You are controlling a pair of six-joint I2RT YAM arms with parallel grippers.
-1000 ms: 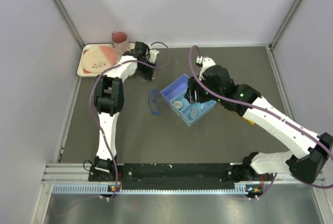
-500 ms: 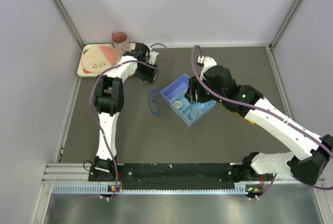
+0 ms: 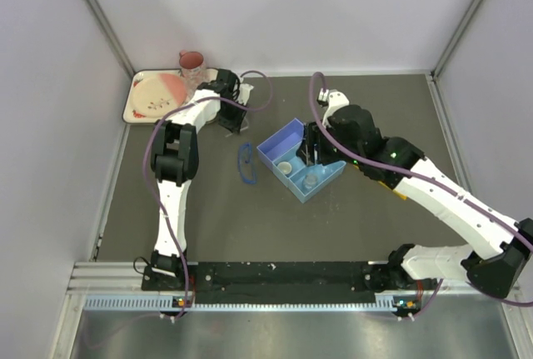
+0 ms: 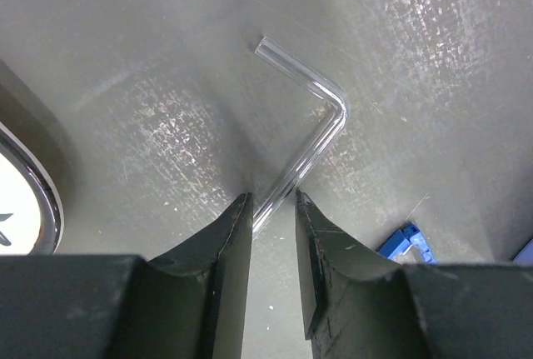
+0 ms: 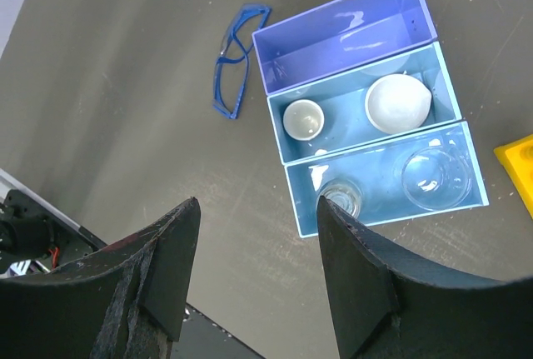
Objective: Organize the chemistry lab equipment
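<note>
A bent thin glass rod lies on the dark table. My left gripper is low over it, jaws narrowly open, and the rod's near end runs between the fingertips along the left finger without being pinched. From above, the left gripper is near the back left. My right gripper hangs open and empty over the blue divided tray. In the tray sit two small white dishes, a small clear beaker and a clear dish. Blue-rimmed goggles lie left of the tray.
A corner of the yellow rack shows right of the tray. The cream tray with its plate and the pink mug stand in the back left corner. A white-faced round object with a shiny rim is just left of my left fingers.
My left gripper has barely moved along the table at the back. My right gripper has stayed over the blue tray. Nothing was picked up.
</note>
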